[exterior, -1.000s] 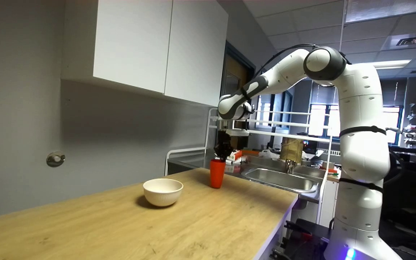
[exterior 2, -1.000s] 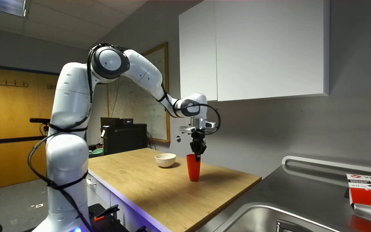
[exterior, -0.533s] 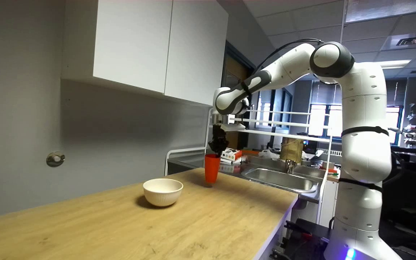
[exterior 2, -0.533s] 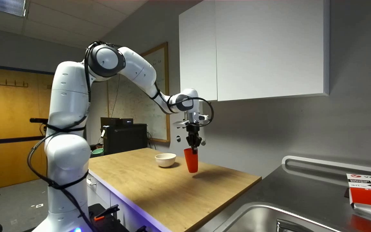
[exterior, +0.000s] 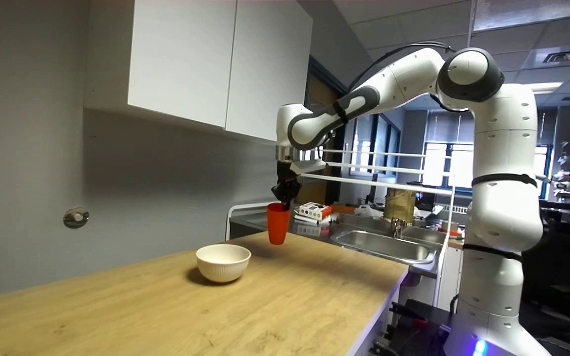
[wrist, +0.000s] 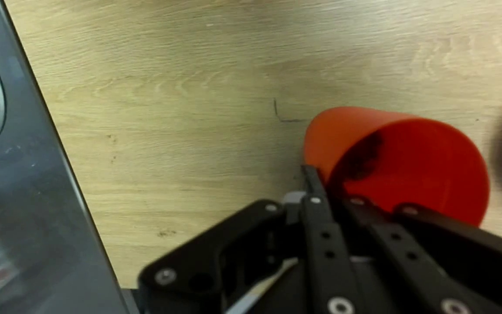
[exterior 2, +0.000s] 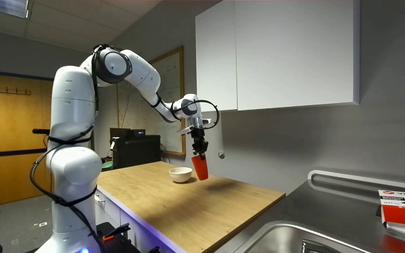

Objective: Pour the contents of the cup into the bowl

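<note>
Cup (exterior: 277, 228), held clear of the wooden tabletop (exterior: 117, 309) in both exterior views, its side pinched at the rim by my gripper (exterior 2: 202, 156). At far left in an exterior view, a round metal fitting (exterior: 75, 217) is set on the gray wall (exterior: 23, 163); rightward, white cabinets (exterior: 181, 54) hang above. Next comes the cream-white bowl (exterior: 223, 270), upright on the tabletop. To its right, and apart from it, hangs the red-orange cup, slightly tilted, mouth toward the bowl's side; in the wrist view, one of my fingers (wrist: 313, 181) lies against the cup's outside, and the other appears to sit inside the rim. A dark patch (wrist: 365, 156) shows within the cup, its nature unclear. Farther right, beyond the tabletop, lie a red-and-white box (exterior: 314, 210) and then a steel sink (exterior: 389, 244). At right stands my white arm (exterior: 500, 207), bent over toward the cup.
</note>
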Available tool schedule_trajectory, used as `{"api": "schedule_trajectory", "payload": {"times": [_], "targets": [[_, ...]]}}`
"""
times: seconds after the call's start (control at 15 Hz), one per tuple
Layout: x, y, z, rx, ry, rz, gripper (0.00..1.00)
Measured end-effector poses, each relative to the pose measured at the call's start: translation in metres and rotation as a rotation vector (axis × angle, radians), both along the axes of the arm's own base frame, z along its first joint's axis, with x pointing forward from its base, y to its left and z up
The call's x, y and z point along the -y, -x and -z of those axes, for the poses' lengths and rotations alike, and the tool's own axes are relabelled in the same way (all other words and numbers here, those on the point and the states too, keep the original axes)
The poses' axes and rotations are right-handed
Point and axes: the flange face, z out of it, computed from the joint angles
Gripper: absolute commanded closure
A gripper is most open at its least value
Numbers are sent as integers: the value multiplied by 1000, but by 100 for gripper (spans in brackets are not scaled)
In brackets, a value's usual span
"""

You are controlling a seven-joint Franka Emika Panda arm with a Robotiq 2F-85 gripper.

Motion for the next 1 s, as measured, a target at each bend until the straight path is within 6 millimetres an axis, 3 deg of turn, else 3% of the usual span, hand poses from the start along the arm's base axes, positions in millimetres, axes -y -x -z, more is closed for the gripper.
{"api": "schedule_trajectory", "payload": {"times": [0.33,0.67,1.0], "targets": [[-58,4,22,-11,127,-60,99],[-98,8,49,28,323,-74,99],[-143,20,61,13,424,-100,99]]}}
